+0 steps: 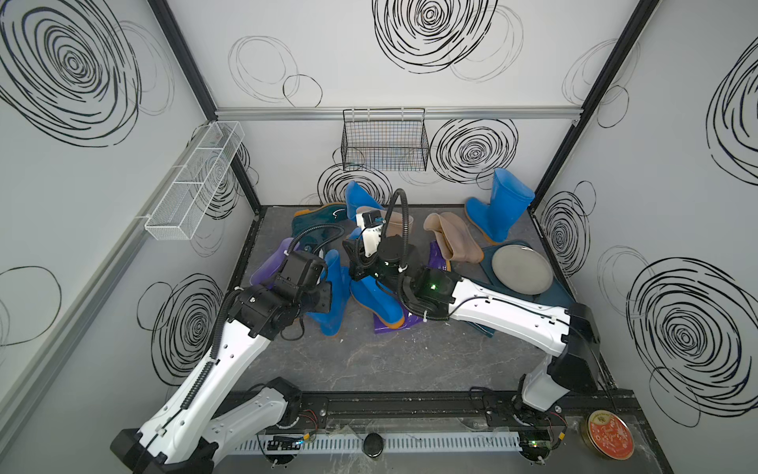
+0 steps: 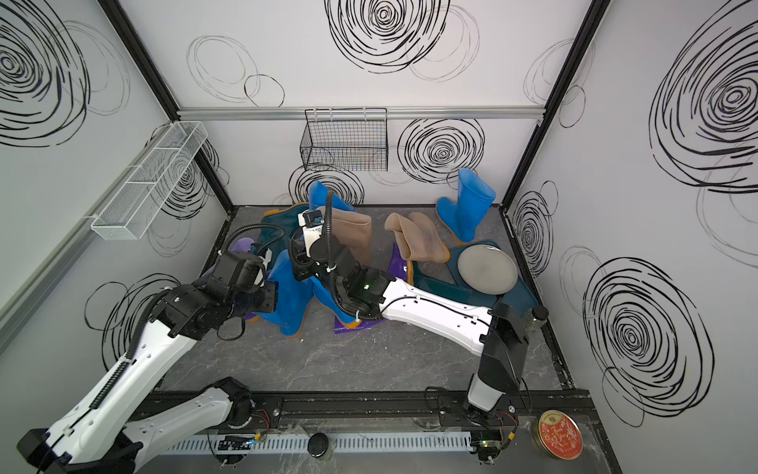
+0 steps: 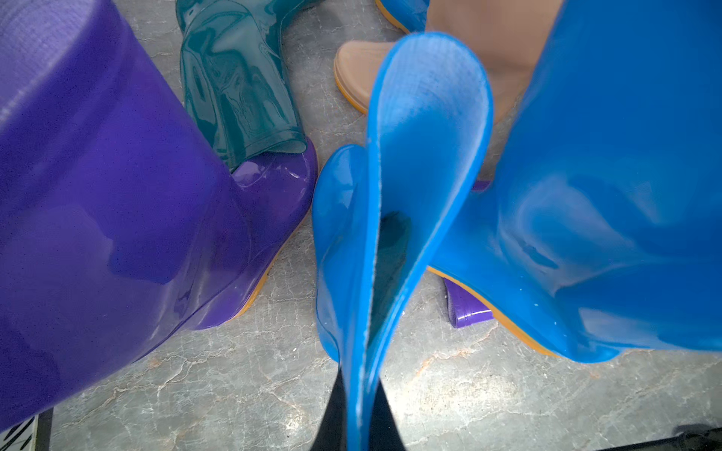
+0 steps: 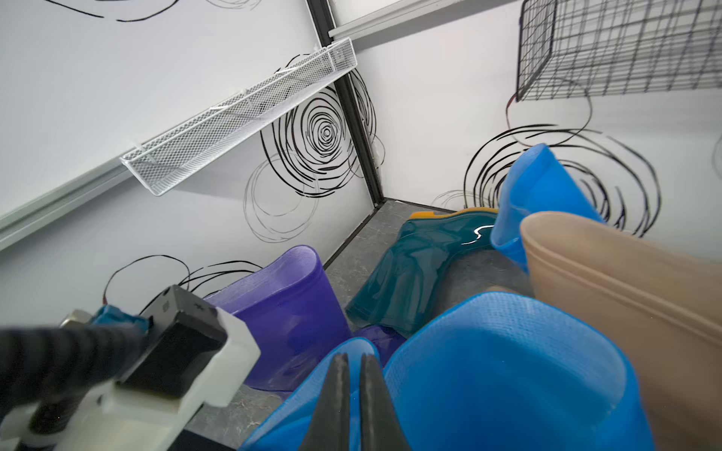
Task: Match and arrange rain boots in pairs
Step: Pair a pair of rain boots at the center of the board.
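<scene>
My left gripper is shut on the flattened cuff of a bright blue rain boot standing mid-floor. A second blue boot leans beside it under my right arm. My right gripper is shut, its tips at the held boot's mouth, and blue rubber shows pinched between them. A purple boot stands to the left and another purple one lies flat. Behind are a teal boot, two tan boots and two more blue boots.
A dark teal tray with a grey plate lies at the right wall. A black wire basket hangs on the back wall and a white mesh shelf on the left. A round tin sits front right. Bare floor lies in front.
</scene>
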